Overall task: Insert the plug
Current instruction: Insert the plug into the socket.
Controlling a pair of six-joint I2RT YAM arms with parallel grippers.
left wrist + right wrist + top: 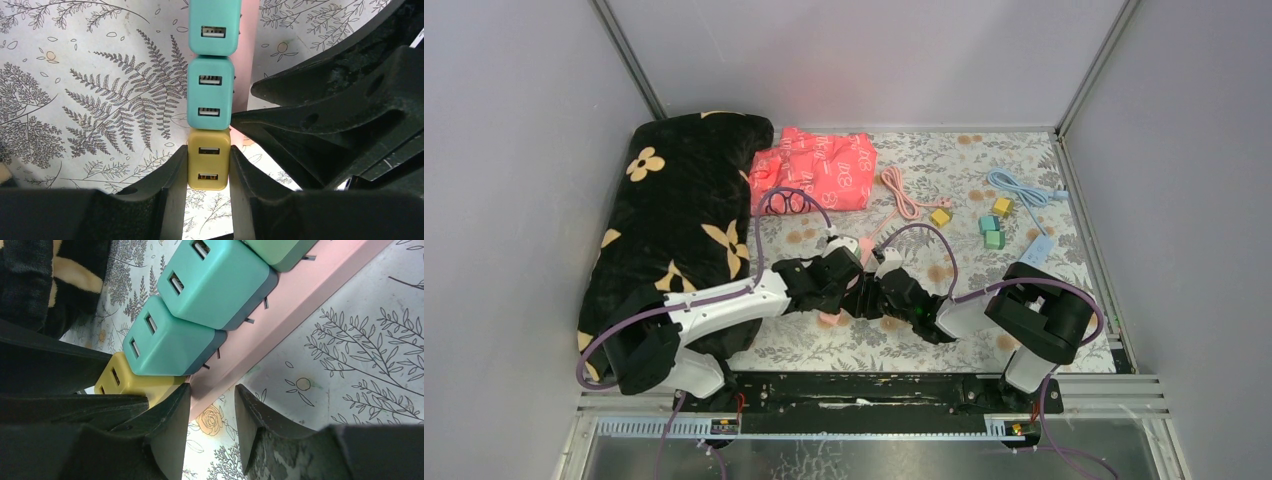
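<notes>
1. The yellow plug (209,167) is clamped between the left fingers (170,190), which are closed narrow on its two sides, with its USB face turned towards the wrist camera.
2. The plug sits at the end of the pink strip (320,285). Just beyond the left fingertips it touches the nearer teal plug (210,92), and a second teal plug (214,27) lies past that.
3. The prongs are hidden under the body, so it cannot be told whether the plug is fully seated.
4. The right gripper (212,390) is set with a modest gap. The strip's end corner lies at the fingertips, and bare counter (325,390) is seen between them, so nothing appears clamped (the strip is judged to be braced at most).
5. Tilt is the likely fault. If the plug is pressed while canted in the left gripper (207,155), the prongs could miss their slots or bind.
6. The plug could catch on its teal neighbour, since no gap is left between them, and the push would then be wasted on friction.
7. If it is not pinned, the strip could slide or lift at the right fingertips under a downward push.
8. The two grippers sit very close, so a sideways correction could knock the fingers together.
</notes>
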